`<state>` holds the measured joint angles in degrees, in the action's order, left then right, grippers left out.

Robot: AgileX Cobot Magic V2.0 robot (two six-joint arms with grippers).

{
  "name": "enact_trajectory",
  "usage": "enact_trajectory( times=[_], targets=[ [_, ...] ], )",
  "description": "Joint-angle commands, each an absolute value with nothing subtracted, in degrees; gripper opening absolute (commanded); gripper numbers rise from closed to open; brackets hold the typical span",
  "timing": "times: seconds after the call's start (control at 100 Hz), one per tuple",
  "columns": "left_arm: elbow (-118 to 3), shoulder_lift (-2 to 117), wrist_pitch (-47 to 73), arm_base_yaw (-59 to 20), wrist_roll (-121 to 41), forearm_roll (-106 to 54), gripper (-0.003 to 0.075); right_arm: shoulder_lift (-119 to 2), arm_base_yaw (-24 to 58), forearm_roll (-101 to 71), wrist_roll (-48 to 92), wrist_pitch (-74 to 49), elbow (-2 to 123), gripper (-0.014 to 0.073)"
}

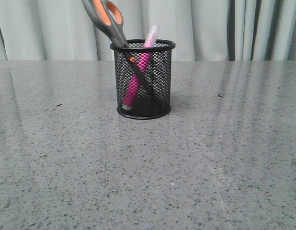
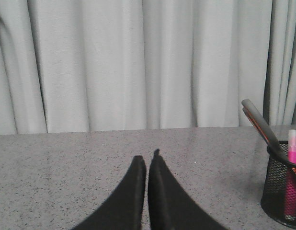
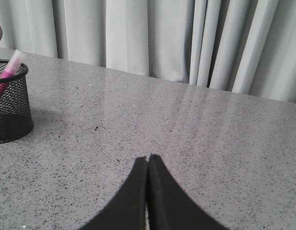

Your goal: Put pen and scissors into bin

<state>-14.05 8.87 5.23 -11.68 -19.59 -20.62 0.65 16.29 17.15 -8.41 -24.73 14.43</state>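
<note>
The black mesh bin (image 1: 142, 79) stands upright near the table's middle back. The magenta pen (image 1: 138, 76) leans inside it, pale cap sticking above the rim. The scissors (image 1: 106, 18) stand in it too, blades down, orange-lined loops leaning up to the left. The left wrist view shows the bin (image 2: 282, 187), the pen (image 2: 292, 172) and the scissors' handles (image 2: 260, 124) off to one side. The right wrist view shows the bin (image 3: 11, 103) and the pen (image 3: 9, 69). My left gripper (image 2: 147, 159) and right gripper (image 3: 148, 157) are shut and empty, above bare table. Neither shows in the front view.
The grey speckled table (image 1: 148, 167) stretches wide around the bin. A pale pleated curtain (image 1: 210, 24) hangs behind its far edge. A few small dark specks (image 1: 220, 95) lie on the surface.
</note>
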Motion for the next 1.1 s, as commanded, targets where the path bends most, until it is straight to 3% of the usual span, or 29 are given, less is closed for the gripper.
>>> enact_trajectory(
  times=[0.0, 0.27, 0.5, 1.089],
  targets=[
    [-15.05, 9.37, 0.99, -11.07, -19.27, -18.27, -0.002, 1.44, 15.92, 18.08, -8.06, -20.7, 15.89, -0.0065],
    [-6.7, 4.55, -0.84, -3.68, 1.81, -2.63, -0.002, 1.44, 15.92, 18.08, -8.06, -20.7, 15.89, -0.0065],
    [1.64, -2.17, -1.92, -1.6, 2.18, -2.74, -0.002, 1.44, 15.92, 18.08, -8.06, -20.7, 15.89, -0.0065],
    [1.67, -2.07, 0.98, -1.46, 1.8, -4.42, -0.002, 1.44, 15.92, 18.08, -8.06, -20.7, 15.89, -0.0065]
  ],
)
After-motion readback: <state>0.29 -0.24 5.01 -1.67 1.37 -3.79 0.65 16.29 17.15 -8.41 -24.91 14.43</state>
